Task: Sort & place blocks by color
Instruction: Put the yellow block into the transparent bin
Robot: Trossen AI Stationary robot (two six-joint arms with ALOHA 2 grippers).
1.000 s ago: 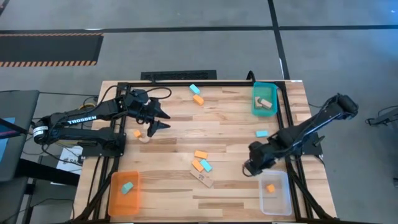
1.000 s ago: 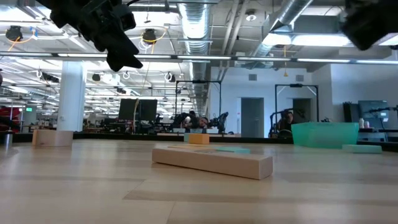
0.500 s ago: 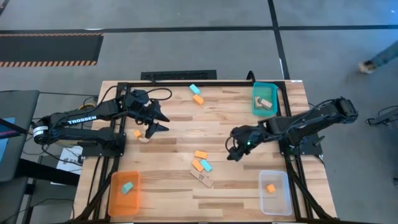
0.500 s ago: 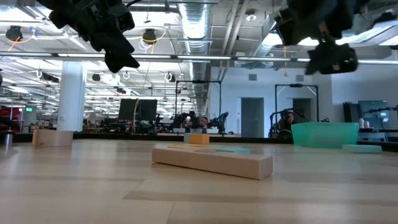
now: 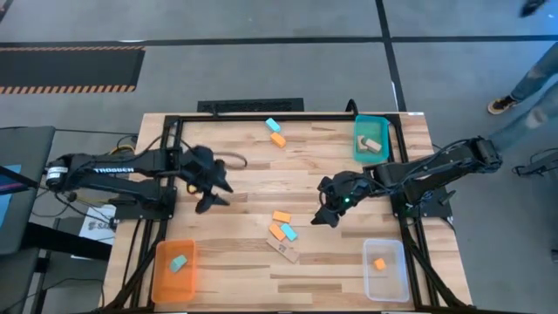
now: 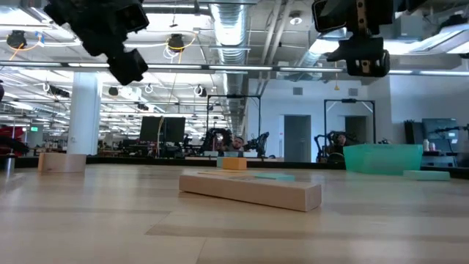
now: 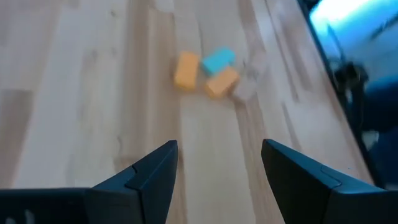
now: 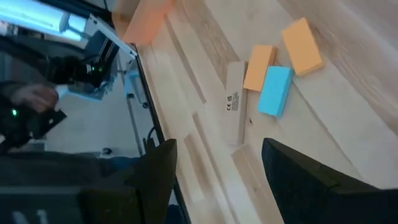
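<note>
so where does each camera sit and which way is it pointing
High view: above the table, looking straight down; both arms, left gripper and right gripper show.
Low view: at table-top height, looking level across a tan block; both grippers hang overhead.
Left wrist view: on the left arm, facing the block cluster past its open jaws.
Right wrist view: on the right arm, open jaws, facing the same cluster.
</note>
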